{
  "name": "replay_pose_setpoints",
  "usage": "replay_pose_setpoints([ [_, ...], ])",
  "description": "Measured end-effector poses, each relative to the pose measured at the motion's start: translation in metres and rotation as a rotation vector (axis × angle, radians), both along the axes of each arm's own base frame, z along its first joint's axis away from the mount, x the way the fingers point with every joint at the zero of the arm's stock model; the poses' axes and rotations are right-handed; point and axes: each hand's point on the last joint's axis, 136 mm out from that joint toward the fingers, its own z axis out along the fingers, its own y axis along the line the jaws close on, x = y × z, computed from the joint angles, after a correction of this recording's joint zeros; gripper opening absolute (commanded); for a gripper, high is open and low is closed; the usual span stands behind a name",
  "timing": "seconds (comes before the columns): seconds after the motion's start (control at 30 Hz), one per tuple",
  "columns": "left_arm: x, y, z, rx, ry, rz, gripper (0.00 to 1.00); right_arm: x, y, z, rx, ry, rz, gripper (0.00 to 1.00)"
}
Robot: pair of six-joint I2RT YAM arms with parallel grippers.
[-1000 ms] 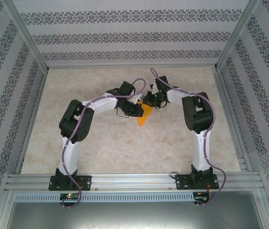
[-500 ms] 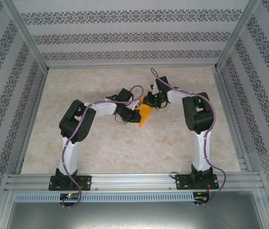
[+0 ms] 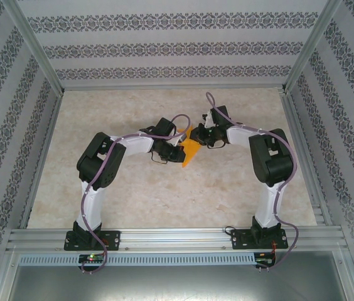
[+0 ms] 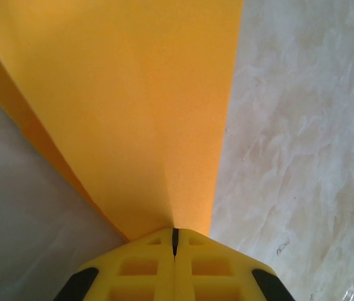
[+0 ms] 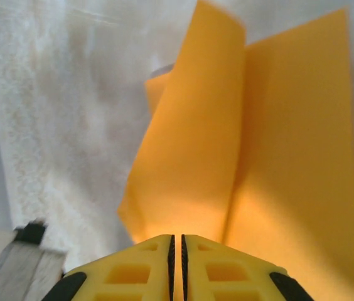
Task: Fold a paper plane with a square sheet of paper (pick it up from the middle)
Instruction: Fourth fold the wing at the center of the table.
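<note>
At folded orange paper [image 4: 133,94]: left gripper [image 4: 174,233] clamped on its edge, likely steadying it for creasing; right gripper [image 5: 177,238] nearly closed, hold unclear.

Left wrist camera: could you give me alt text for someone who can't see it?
A folded sheet of bright orange paper is pinched between the left arm's two yellow fingers, closed together at the bottom edge. The paper fans upward across most of the picture, with a pale marbled table to its right.

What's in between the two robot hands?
The folded orange paper sits between the left gripper and the right gripper; the top view shows it.
</note>
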Motion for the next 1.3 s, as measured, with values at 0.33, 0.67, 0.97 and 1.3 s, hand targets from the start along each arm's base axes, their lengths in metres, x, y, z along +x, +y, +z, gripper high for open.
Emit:
replay_pose_setpoints([
  [0.33, 0.0, 0.001, 0.0, -0.007, -0.024, -0.006, 0.04, -0.033, 0.027, -0.015, 0.014, 0.059, 0.038, 0.11],
  [0.67, -0.001, 0.002, 0.0, -0.008, -0.046, -0.006, 0.03, -0.026, 0.02, -0.037, -0.051, 0.102, 0.028, 0.1],
  [0.97, -0.001, 0.003, -0.001, -0.003, -0.068, -0.023, 0.03, 0.01, 0.007, -0.037, -0.117, 0.075, -0.015, 0.1],
  [1.3, -0.001, 0.004, -0.001, 0.002, -0.087, -0.038, 0.02, 0.029, 0.002, -0.038, -0.104, 0.105, -0.017, 0.1],
])
